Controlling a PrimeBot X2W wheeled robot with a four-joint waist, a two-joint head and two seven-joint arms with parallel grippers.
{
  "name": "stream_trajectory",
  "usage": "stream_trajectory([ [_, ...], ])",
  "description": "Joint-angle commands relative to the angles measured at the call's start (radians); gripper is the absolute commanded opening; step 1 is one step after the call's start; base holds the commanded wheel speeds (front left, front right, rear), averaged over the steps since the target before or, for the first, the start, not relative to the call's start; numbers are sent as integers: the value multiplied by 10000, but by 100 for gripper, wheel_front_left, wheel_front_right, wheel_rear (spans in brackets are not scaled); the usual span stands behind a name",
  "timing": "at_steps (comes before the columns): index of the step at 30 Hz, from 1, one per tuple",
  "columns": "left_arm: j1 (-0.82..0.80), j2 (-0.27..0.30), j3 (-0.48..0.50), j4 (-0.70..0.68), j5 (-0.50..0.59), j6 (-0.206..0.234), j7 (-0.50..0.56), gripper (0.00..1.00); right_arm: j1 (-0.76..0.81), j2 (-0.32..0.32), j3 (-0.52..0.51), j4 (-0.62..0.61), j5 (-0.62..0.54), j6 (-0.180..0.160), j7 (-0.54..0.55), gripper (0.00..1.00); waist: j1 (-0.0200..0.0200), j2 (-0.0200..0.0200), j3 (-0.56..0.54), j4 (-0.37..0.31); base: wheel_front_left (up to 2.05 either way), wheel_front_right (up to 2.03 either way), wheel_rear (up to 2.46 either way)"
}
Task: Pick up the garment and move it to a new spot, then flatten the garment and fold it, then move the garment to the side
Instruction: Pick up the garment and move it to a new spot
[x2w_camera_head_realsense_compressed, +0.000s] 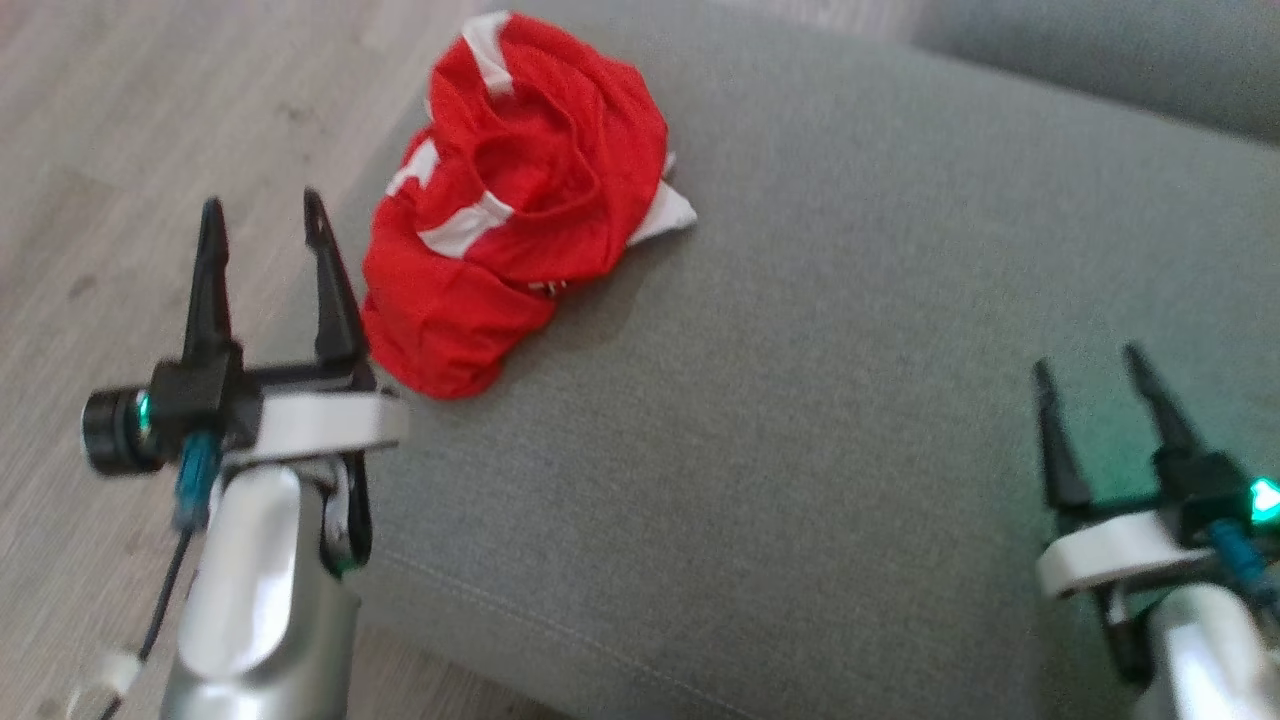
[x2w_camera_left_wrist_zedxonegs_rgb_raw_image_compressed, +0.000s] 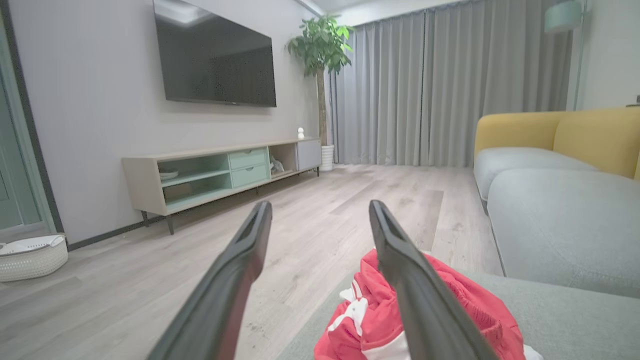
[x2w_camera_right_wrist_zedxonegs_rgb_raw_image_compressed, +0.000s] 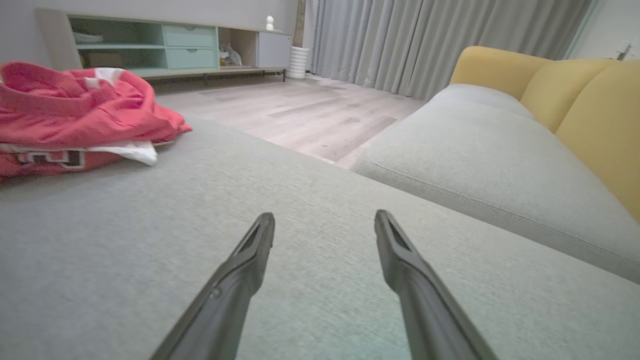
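Observation:
The garment (x2w_camera_head_realsense_compressed: 515, 195) is a red shirt with white stripes, crumpled in a heap near the left edge of a grey cushion (x2w_camera_head_realsense_compressed: 820, 400). My left gripper (x2w_camera_head_realsense_compressed: 265, 215) stands open just left of the heap, over the cushion's edge, holding nothing. In the left wrist view the garment (x2w_camera_left_wrist_zedxonegs_rgb_raw_image_compressed: 465, 305) lies below and behind the right finger of that gripper (x2w_camera_left_wrist_zedxonegs_rgb_raw_image_compressed: 320, 210). My right gripper (x2w_camera_head_realsense_compressed: 1090, 365) is open at the lower right, over bare cushion and far from the heap. The right wrist view has the garment (x2w_camera_right_wrist_zedxonegs_rgb_raw_image_compressed: 75, 115) at the far left and the open gripper (x2w_camera_right_wrist_zedxonegs_rgb_raw_image_compressed: 325, 217) over grey fabric.
Wooden floor (x2w_camera_head_realsense_compressed: 120, 180) lies left of the cushion. A second grey seat (x2w_camera_right_wrist_zedxonegs_rgb_raw_image_compressed: 490, 170) with yellow backrests (x2w_camera_right_wrist_zedxonegs_rgb_raw_image_compressed: 590, 100) stands beyond. Across the room are a TV cabinet (x2w_camera_left_wrist_zedxonegs_rgb_raw_image_compressed: 220, 170), a wall TV (x2w_camera_left_wrist_zedxonegs_rgb_raw_image_compressed: 215, 60), a potted plant (x2w_camera_left_wrist_zedxonegs_rgb_raw_image_compressed: 320, 50), curtains and a white basket (x2w_camera_left_wrist_zedxonegs_rgb_raw_image_compressed: 32, 257).

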Motion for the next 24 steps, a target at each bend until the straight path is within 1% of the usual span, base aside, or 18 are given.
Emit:
stream_trajectory([
  [1,-658,97,288,87,-97,-38,-49,100,-377,-393,77,-395,-129,75,-109,100,-2,0,1049,-320,0,0,0],
  [5,-1795,47,2,1070,-567,-259,-49,100,-672,-961,-84,-600,-283,75,-109,100,-2,0,1869,-458,0,0,0],
  [7,-2308,37,-222,1769,-823,-282,-49,100,-761,-1174,-138,-718,-298,75,-109,100,-2,0,2191,-516,0,0,0],
  [8,-2569,35,-354,2120,-945,-241,-49,100,-792,-1259,-145,-779,-301,75,-109,100,-2,0,2328,-546,0,0,0],
  [9,-3032,32,-571,2816,-1252,-88,-49,100,-859,-1394,-137,-881,-280,75,-109,100,-2,0,2584,-614,0,0,0],
  [10,-3202,32,-712,3207,-1394,15,-26,100,-884,-1445,-127,-903,-271,75,-109,100,-2,0,2676,-644,0,0,0],
  [14,-3873,30,-1046,4708,-1682,443,441,100,-1054,-1547,-6,-999,-280,75,-109,100,-2,0,3014,-785,0,0,0],
  [16,-4097,30,-1193,5262,-1892,368,574,100,-1138,-1532,61,-993,-284,75,-109,100,-2,0,3086,-847,0,0,0],
  [17,-4187,30,-1266,5491,-1962,315,572,60,-1165,-1514,88,-982,-277,75,-109,100,-2,0,3098,-871,0,0,0],
  [18,-4258,29,-1350,5707,-2012,236,564,0,-1192,-1494,117,-964,-268,75,-109,100,-2,0,3092,-902,0,0,0],
  [20,-4402,29,-1441,5986,-2016,165,391,0,-1234,-1438,149,-913,-237,75,-109,100,-2,0,3007,-958,0,0,0],
  [24,-4757,327,-1555,5831,-1562,404,17,0,-1262,-1170,242,-792,-181,75,-109,100,-2,0,2546,-1133,0,0,0],
])
